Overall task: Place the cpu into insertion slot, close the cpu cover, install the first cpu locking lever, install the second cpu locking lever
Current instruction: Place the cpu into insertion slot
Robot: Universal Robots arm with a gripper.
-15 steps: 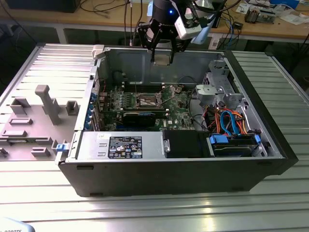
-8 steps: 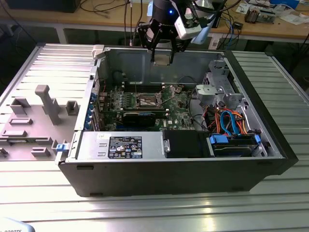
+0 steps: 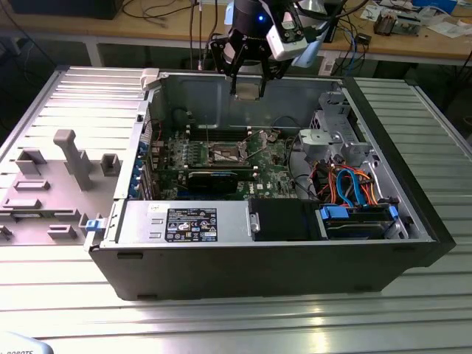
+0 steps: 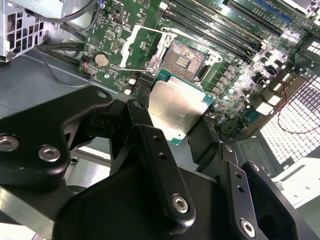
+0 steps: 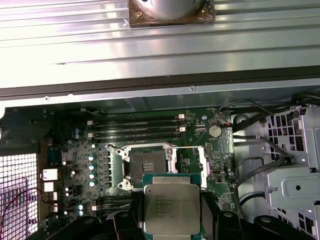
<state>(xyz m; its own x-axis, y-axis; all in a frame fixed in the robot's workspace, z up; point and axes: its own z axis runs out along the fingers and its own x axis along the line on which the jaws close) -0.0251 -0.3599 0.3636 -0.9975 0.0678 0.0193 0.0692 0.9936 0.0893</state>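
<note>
My gripper [image 3: 247,87] hangs above the inside of the open computer case [image 3: 413,221], shut on the cpu [image 3: 248,87]. The cpu [image 4: 177,112] [image 5: 171,210] is a flat square chip with a silvery top, clamped at its edges between two black fingers [image 4: 145,127]. Below it on the green motherboard lies the insertion slot [image 4: 182,59] [image 5: 148,165] [image 3: 225,155], its dark contact field bare. The cpu cover [image 4: 126,47] [image 5: 190,148] stands flipped open beside the slot. The chip is well above the slot and apart from it.
Long memory slots [image 5: 135,127] run beside the socket. A black card [image 3: 214,179] lies in front of it. A drive cage [image 3: 335,136] with orange and blue cables [image 3: 350,188] fills the exterior view's right. A grey fixture plate [image 3: 51,184] sits outside the case at the left.
</note>
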